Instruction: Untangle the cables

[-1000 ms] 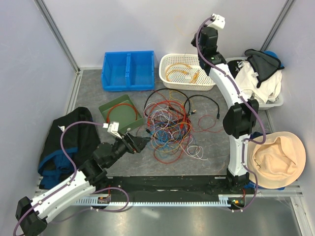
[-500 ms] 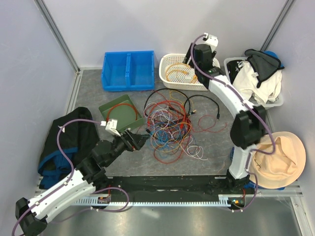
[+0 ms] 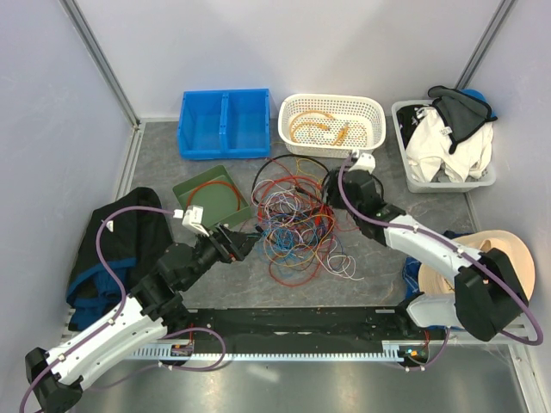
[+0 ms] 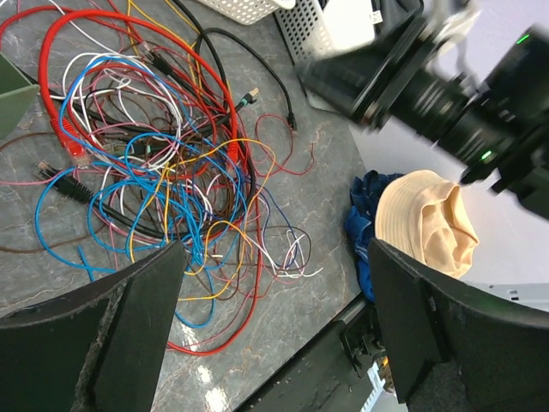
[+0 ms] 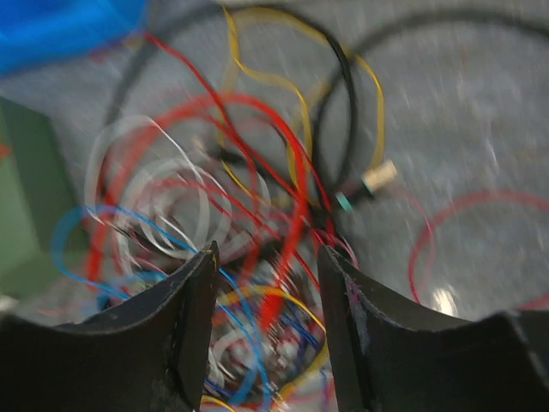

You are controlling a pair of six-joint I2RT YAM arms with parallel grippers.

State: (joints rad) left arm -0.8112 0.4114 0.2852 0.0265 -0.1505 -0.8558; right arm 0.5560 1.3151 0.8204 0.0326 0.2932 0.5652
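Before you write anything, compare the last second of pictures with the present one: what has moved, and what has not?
The right gripper, open, swung from above the white basket back toward the robot and down to the right side of the tangled cables. Nothing was grasped, but a thin yellow cable was released over the basket. The left gripper, open, barely shifted at the left edge of the tangle, and the cables lie as before.
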